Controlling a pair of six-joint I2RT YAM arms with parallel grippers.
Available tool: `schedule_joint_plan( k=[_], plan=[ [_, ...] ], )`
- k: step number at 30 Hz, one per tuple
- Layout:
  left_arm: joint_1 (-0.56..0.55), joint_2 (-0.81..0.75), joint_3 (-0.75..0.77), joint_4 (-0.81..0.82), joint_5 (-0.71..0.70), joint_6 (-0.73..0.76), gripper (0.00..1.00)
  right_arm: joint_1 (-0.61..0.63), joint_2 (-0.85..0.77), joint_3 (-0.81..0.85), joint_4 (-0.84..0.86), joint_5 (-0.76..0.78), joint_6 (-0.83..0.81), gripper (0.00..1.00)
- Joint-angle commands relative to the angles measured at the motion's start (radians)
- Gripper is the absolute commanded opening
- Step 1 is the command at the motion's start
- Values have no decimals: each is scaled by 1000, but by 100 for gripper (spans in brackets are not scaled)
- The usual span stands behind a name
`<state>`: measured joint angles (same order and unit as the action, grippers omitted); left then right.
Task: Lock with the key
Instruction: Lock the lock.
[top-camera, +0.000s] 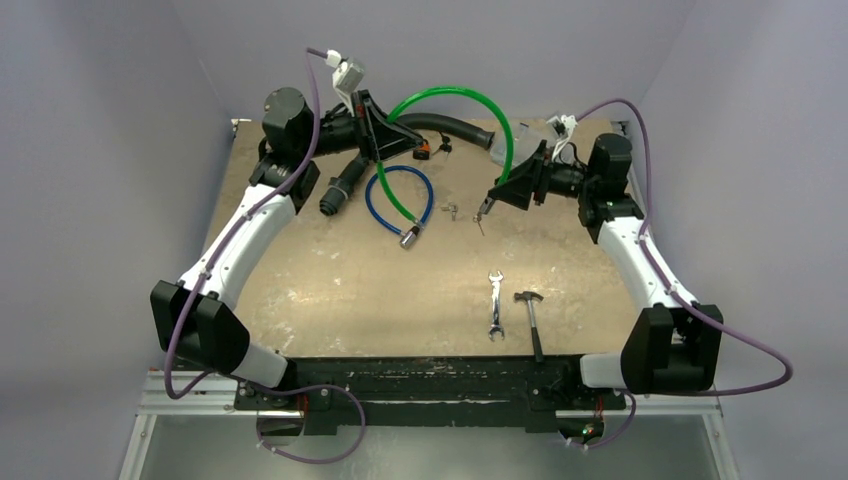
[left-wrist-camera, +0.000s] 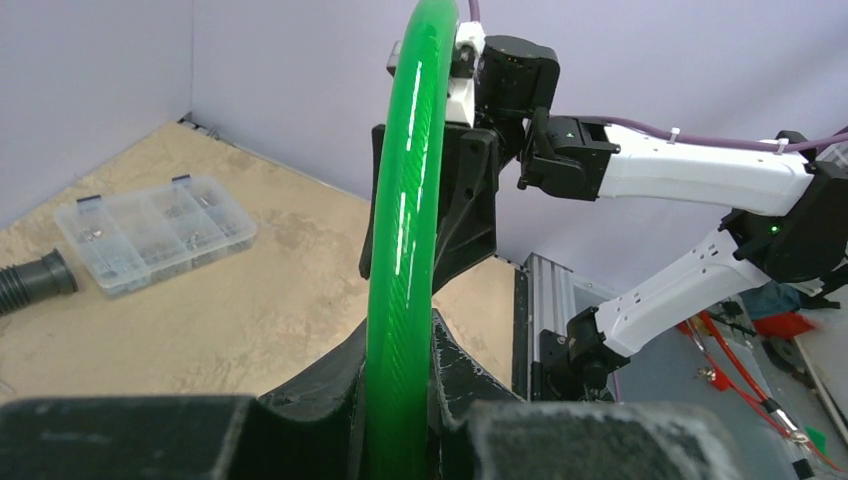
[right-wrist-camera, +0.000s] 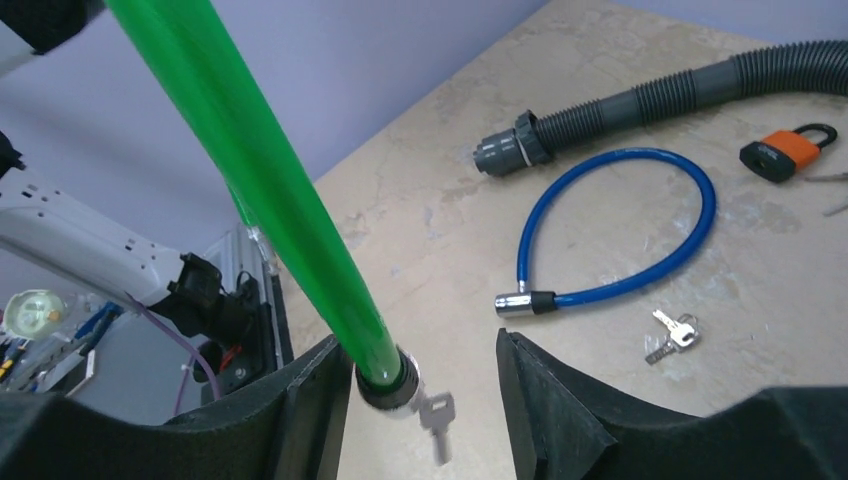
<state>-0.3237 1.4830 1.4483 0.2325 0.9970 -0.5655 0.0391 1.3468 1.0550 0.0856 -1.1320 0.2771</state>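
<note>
1. The green cable lock is held up off the desk and arches between the two arms. The left pincer is closed tight on the cable, with a finger pressing each side. I judge it is there to anchor the cable so the lock end cannot swing or twist.
2. The lock head hangs between the fingers of the right pincer, against its left finger. The key sits in it, pointing down.
3. The right pincer's jaws stand wide apart with a clear gap on the key's side, so it grips nothing. It looks placed to close on the key's bow and turn it.
4. In the top view a free green length drops from the left pincer across the blue cable lock. I cannot tell whether the green cable's far end is seated in the head.
5. Lying about on the desk:
   - a corrugated hose
   - an orange padlock
   - loose keys
   - a clear parts box
   - a wrench and a hammer, close together near the front
6. Nothing blocks the key itself. It is small and hangs freely, so it may swing aside as the fingers close.
</note>
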Motion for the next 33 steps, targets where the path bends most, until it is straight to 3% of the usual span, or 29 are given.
schedule_joint_plan(
  k=[1, 5, 10, 13, 17, 20, 25, 26, 30, 33],
  plan=[
    [-2, -29, -16, 119, 14, -63, 0, 6, -46, -6, 181, -45, 128, 64],
    [-2, -29, -22, 122, 8, -65, 0, 5, -65, -3, 226, -39, 163, 66],
    [-2, -32, -20, 128, -2, -73, 0, 10, -68, 1, 222, -28, 176, 51],
    [-2, -33, -20, 126, -17, -73, 0, 19, -62, -5, 170, -28, 136, 58],
    [-2, -27, -19, 122, -30, -76, 0, 38, -60, -17, 109, -10, 82, 59],
    [-2, -20, -16, 125, -33, -80, 0, 38, -55, -15, 106, -2, 79, 45],
    [-2, -13, -34, 115, -59, -78, 0, 38, -54, 2, 128, 14, 104, 0],
    [-2, -13, -45, 108, -70, -73, 0, 39, -55, 2, 138, 19, 114, 0],
    [-2, -6, -84, 24, -105, -16, 32, 38, -71, -10, 208, 45, 177, 0],
    [-2, -5, -131, -69, -129, 65, 41, 38, -86, -19, 268, 59, 238, 0]
  ],
)
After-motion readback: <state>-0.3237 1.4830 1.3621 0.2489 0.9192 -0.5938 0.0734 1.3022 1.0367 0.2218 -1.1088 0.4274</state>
